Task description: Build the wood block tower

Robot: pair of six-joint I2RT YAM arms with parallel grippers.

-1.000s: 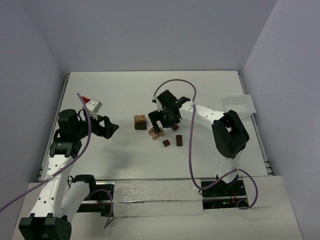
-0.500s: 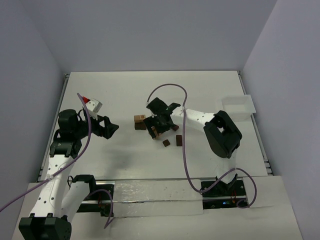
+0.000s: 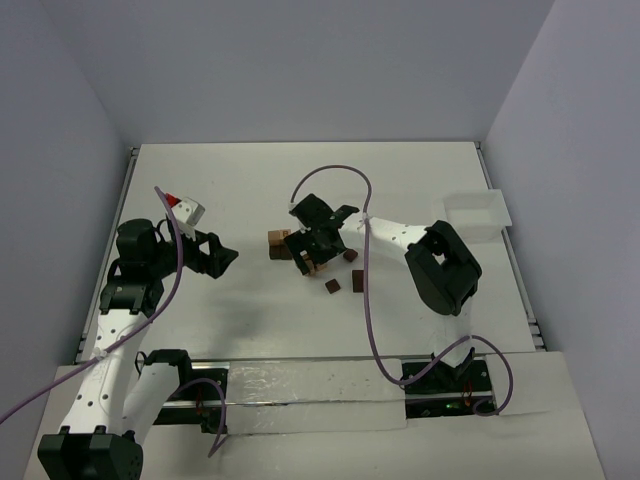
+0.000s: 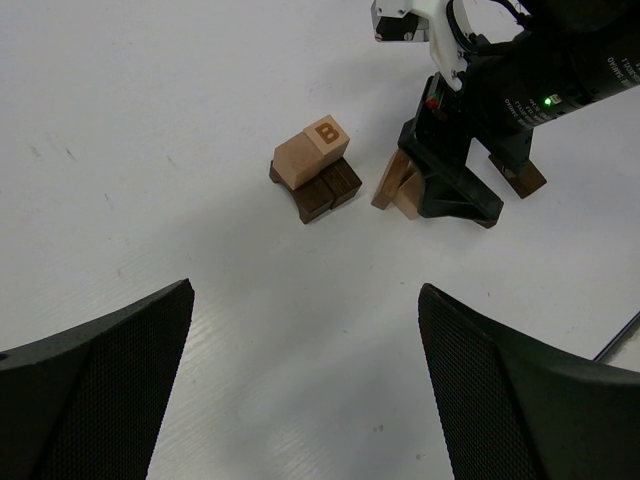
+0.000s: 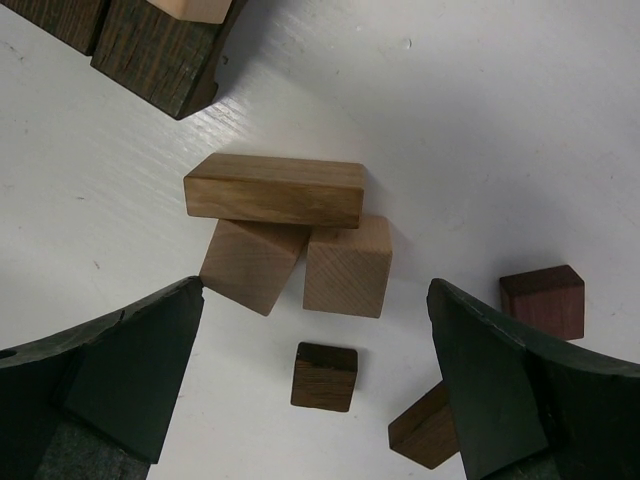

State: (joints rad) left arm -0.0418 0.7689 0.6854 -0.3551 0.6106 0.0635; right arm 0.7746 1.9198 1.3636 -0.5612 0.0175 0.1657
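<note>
Change: within the last second the right hand (image 5: pixel 312 296) has shifted slightly left near the middle of the top view. It now straddles the loose tan pile just right of the wood block tower (image 3: pixel 280 243).
Right hand: fingers spread wide, grasping nothing, one on each side of the pile and clear of it in its wrist view.
Left hand (image 3: pixel 215 255): unmoved at the left of the top view, spread wide, empty, facing the blocks.
Tower: at the centre of the top view, dark brown blocks on the table with a tan lettered cube on top.
Loose tan pile: a tan plank (image 5: pixel 275 190) touches two tan cubes (image 5: pixel 347 265), one of them tilted. Whether it rests on them is unclear.
Other pieces: a dark square block (image 5: pixel 325 375) and a reddish-brown block (image 5: pixel 543 300) lie at the lower right of the right wrist view.
Meaning: probably lining up to pick a tan piece, and the tower looks barely begun.
Table (image 3: pixel 220 180): white, matte, faintly scuffed.
Room: pale grey-lavender walls on three sides, with a white tray (image 3: pixel 475 210) at the right edge.
</note>
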